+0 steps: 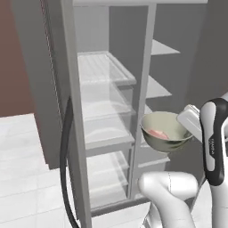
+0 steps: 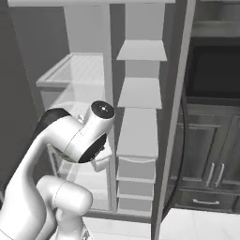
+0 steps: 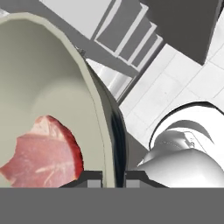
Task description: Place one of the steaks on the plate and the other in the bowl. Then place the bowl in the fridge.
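The bowl [image 3: 57,87] stands with its cream rim wedged between the two fingertips of the gripper [image 3: 113,177], whose jaws are clamped on that rim, one inside and one outside. A steak [image 3: 41,151] lies inside it. The left base view shows the bowl [image 1: 165,132] held in the air in front of the open fridge [image 1: 107,111], beside its shelves. In the right base view the arm [image 2: 77,136] hides the bowl.
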Motion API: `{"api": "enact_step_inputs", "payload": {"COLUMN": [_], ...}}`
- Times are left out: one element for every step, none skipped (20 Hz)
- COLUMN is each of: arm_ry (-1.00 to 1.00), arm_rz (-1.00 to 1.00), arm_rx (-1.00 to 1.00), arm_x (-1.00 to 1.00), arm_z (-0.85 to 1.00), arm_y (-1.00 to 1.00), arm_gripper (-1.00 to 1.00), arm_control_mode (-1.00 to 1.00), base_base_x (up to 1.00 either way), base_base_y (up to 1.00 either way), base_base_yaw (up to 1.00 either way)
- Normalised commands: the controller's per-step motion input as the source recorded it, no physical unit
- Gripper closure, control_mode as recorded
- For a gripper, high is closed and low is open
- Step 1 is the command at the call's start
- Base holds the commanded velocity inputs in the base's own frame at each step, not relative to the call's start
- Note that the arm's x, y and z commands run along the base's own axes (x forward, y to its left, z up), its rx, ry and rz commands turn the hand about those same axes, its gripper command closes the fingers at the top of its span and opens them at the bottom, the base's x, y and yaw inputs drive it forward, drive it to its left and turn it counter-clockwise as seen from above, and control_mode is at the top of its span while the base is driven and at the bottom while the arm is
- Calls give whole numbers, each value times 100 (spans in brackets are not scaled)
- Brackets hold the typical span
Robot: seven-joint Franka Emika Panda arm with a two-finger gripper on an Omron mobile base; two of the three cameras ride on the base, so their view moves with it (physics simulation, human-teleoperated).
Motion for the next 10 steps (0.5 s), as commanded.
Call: {"api": "enact_step_inputs", "payload": {"arm_ry": [0,0,0,0,0,0,0,0,0,0], "arm_rz": [0,0,0,0,0,0,0,0,0,0], "arm_rx": [0,0,0,0,0,0,0,0,0,0], "arm_x": [0,0,0,0,0,0,0,0,0,0], "arm_z": [0,0,0,0,0,0,0,0,0,0], "arm_y": [0,0,0,0,0,0,0,0,0,0], "arm_gripper": [100,100,100,100,100,100,100,100,100,100], "arm_control_mode": [100,100,100,100,100,100,100,100,100,100], "base_base_x": [0,0,0,0,0,0,0,4,20,49], "base_base_y": [-33,-29,-27,-36,-44,-47,-34,-15,-7,-7], "base_base_yaw": [58,59,59,56,51,35,27,15,9,9]}}
